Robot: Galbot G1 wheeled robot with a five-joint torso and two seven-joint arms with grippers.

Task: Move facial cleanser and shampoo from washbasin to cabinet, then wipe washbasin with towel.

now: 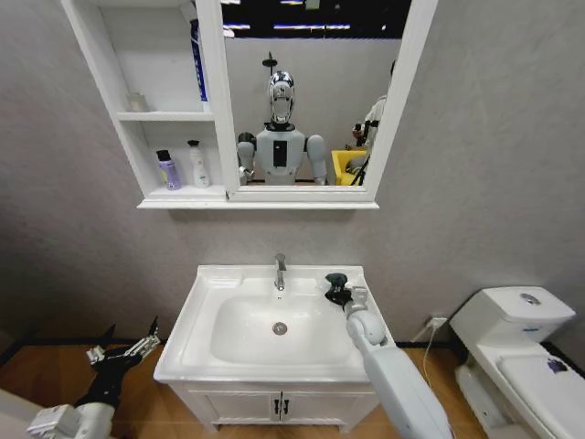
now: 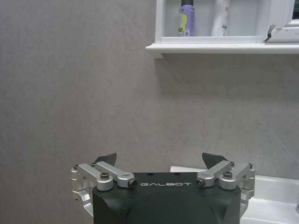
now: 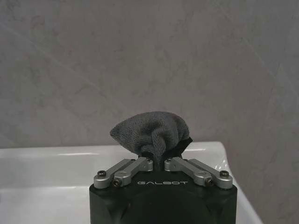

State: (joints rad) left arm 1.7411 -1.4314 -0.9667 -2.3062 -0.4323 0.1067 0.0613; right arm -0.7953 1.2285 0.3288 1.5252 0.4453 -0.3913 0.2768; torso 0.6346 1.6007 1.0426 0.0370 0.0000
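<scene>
The white washbasin [image 1: 206, 315] with its chrome tap [image 1: 280, 272] stands below the white wall cabinet [image 1: 105, 78] and mirror. On the cabinet's lower shelf stand a purple bottle [image 1: 167, 170] and a white bottle [image 1: 198, 165]; both also appear in the left wrist view as purple bottle [image 2: 186, 18] and white bottle [image 2: 220, 18]. My right gripper [image 1: 336, 289] is over the basin's back right corner, shut on the dark grey towel [image 3: 152, 133]. Low beside the basin's left edge, my left gripper [image 1: 128, 346] is open and holds nothing.
A white toilet [image 1: 512, 343] stands to the right of the basin. A blue bottle [image 1: 197, 59] is on the cabinet's upper shelf. A two-door cupboard [image 1: 279, 407] sits under the basin. Grey wall lies behind everything.
</scene>
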